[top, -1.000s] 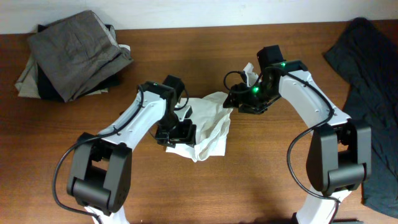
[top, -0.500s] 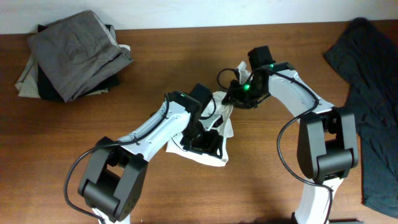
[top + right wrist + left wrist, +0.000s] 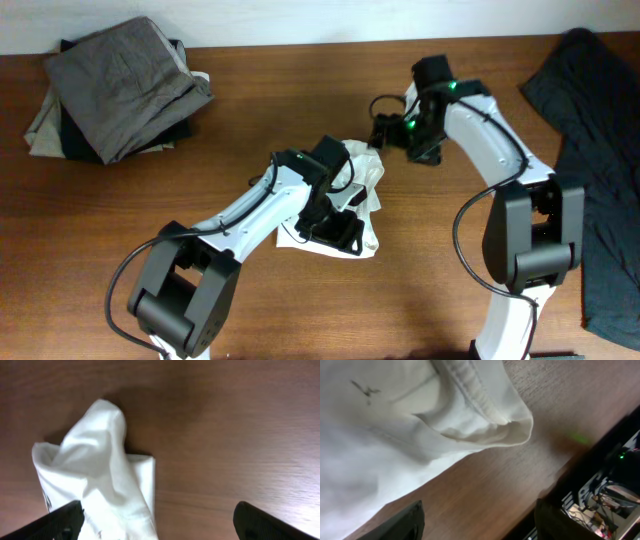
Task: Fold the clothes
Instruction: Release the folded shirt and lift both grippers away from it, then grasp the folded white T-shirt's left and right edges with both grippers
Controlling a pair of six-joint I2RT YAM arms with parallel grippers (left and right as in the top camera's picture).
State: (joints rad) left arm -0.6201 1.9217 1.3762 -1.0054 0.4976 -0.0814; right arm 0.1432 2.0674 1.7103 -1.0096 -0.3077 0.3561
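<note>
Tabletop bears one white garment; left end effector and right end effector gape.

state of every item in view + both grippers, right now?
white garment: crumpled, not yet folded
grey clothes pile: folded, stacked
dark garment: unfolded, spread out
left gripper: open, at the white garment
right gripper: open, holding nothing, over the white garment's corner
</note>
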